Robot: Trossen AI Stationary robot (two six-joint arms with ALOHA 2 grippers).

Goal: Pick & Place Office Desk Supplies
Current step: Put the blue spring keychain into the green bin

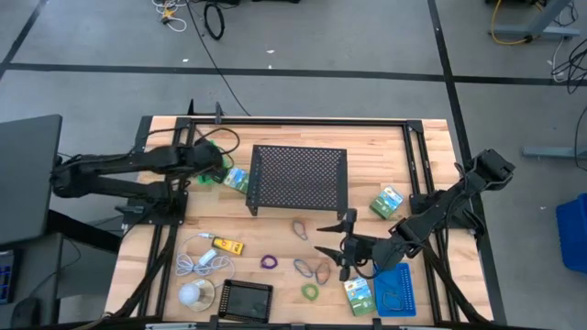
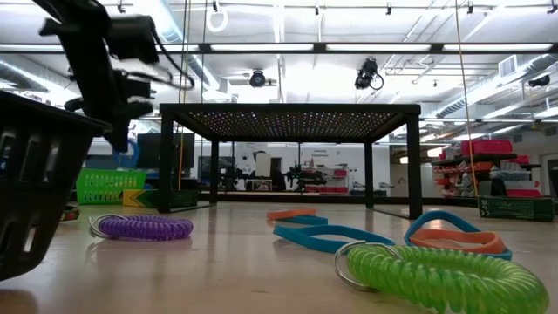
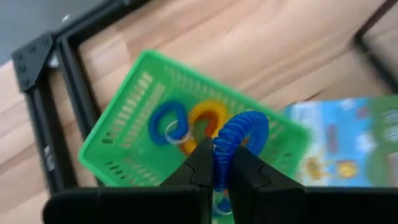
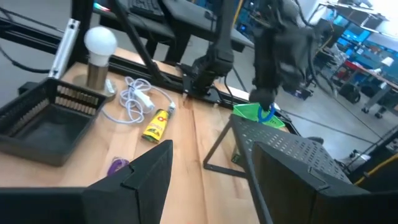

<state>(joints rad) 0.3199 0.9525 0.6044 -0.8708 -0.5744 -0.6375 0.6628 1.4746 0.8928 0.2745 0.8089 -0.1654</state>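
My left gripper (image 3: 216, 165) is shut on a blue coiled loop (image 3: 244, 132) just above a green tray (image 3: 118, 146) at the table's far left (image 1: 207, 174). A blue loop (image 3: 163, 122) and an orange loop (image 3: 210, 116) lie in that tray. My right gripper (image 1: 319, 238) hangs open above the table's near right, among loose loops (image 1: 312, 269), touching nothing. A purple loop (image 1: 269, 262), a green loop (image 1: 310, 291), a yellow block (image 1: 227, 245) and green-blue packets (image 1: 387, 202) lie on the wood. My left gripper pinches the blue coiled loop's near part (image 3: 222, 155) between its two fingers. The fingers come slanting down from the table's left side. The loop's arch stands out beyond the fingertips, lifted clear above the green tray.
A black mesh stand (image 1: 299, 177) occupies the table's middle. A black tray (image 1: 248, 298), a white ball-like object (image 1: 193, 293) and a white coiled cable (image 1: 206, 261) lie near left. A blue tray (image 1: 394, 289) and a packet (image 1: 359, 295) lie near right.
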